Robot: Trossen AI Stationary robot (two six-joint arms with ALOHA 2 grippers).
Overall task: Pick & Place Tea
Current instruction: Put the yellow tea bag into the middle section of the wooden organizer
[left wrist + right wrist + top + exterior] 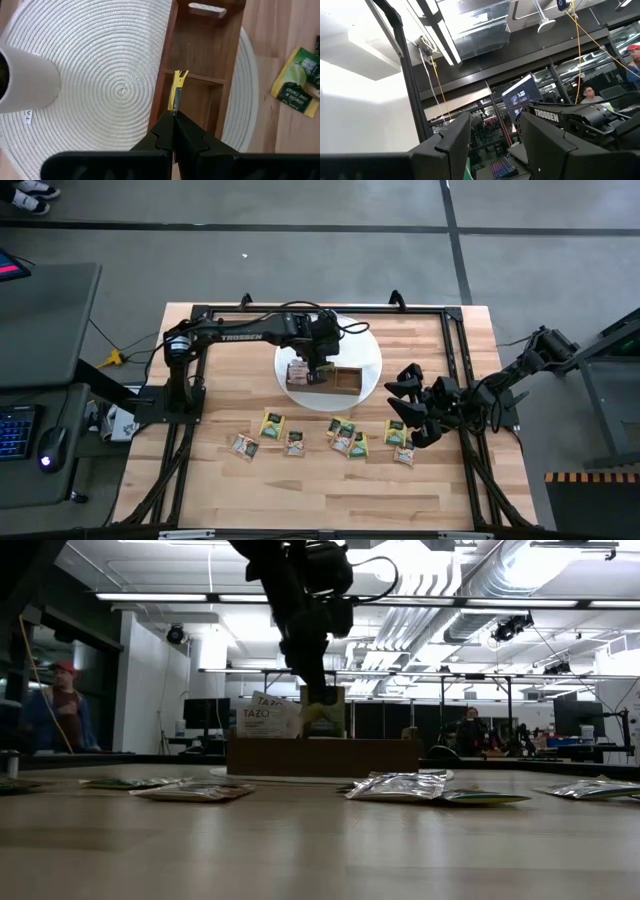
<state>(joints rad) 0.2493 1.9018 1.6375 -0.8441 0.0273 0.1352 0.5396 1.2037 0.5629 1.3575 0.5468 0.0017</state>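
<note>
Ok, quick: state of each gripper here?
Left gripper: shut on a tea sachet, over the wooden tray.
Right gripper: fingers open, holding nothing.

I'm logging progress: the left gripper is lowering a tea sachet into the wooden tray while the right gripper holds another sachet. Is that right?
Not quite. The left gripper is shut on a tea sachet over the wooden tray, but the right gripper holds nothing: the right wrist view shows its fingers apart with only the room between them.
</note>
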